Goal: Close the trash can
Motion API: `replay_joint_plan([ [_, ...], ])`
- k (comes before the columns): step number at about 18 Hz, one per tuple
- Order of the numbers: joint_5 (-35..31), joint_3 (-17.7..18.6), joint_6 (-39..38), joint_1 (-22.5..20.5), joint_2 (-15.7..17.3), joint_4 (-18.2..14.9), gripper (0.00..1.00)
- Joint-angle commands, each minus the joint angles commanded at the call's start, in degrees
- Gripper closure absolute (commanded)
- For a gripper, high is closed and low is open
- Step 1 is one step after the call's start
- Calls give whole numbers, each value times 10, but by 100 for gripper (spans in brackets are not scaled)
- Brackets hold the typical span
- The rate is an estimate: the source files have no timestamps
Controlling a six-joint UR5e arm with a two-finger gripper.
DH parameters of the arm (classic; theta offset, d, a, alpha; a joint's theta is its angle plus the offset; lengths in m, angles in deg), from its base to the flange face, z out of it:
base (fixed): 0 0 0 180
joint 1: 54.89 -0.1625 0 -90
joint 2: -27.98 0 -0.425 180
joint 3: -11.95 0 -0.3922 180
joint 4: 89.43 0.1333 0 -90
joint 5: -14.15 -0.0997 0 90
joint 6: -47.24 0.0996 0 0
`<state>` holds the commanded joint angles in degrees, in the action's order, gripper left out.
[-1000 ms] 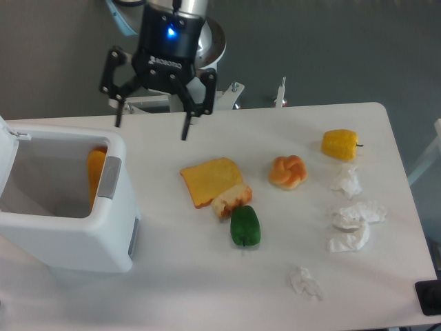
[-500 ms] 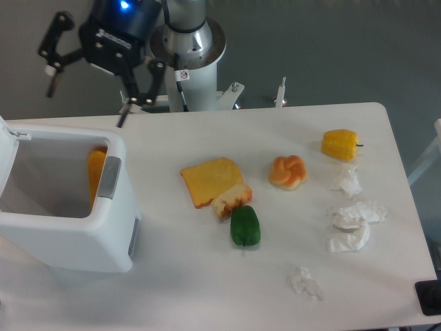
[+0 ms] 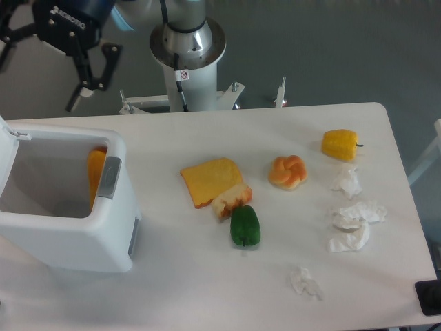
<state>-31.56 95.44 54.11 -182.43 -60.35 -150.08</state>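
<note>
The trash can (image 3: 83,238) is a large white bin at the table's left edge, standing open. Its lid (image 3: 5,155) is tipped up at the far left of the frame. A grey latch tab (image 3: 110,177) sits on the bin's right rim. An orange item (image 3: 96,172) leans inside against the right wall. My gripper (image 3: 38,81) hovers open above and behind the bin's back edge, with nothing between its fingers. One dark finger (image 3: 77,98) points down toward the back rim, and the other is partly cut off by the frame's left edge.
To the right of the bin lie a yellow bread slice (image 3: 210,181), a green pepper (image 3: 244,226), a bun (image 3: 287,172), a yellow pepper (image 3: 340,144) and several crumpled paper wads (image 3: 355,224). The arm's base (image 3: 186,48) stands behind the table.
My gripper has swung left and upward, from above the table's back middle to above the bin's back left. It stayed open, and the bin and food did not move.
</note>
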Motion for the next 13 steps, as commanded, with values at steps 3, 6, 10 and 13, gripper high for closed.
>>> replay_joint_plan([
  [3, 14, 0, -4, 18, -2, 0, 0],
  [6, 20, 0, -3, 37, -5, 1, 0],
  [10, 37, -1, -4, 55, -8, 1, 0],
  [13, 39, -1, -4, 70, -9, 1, 0],
])
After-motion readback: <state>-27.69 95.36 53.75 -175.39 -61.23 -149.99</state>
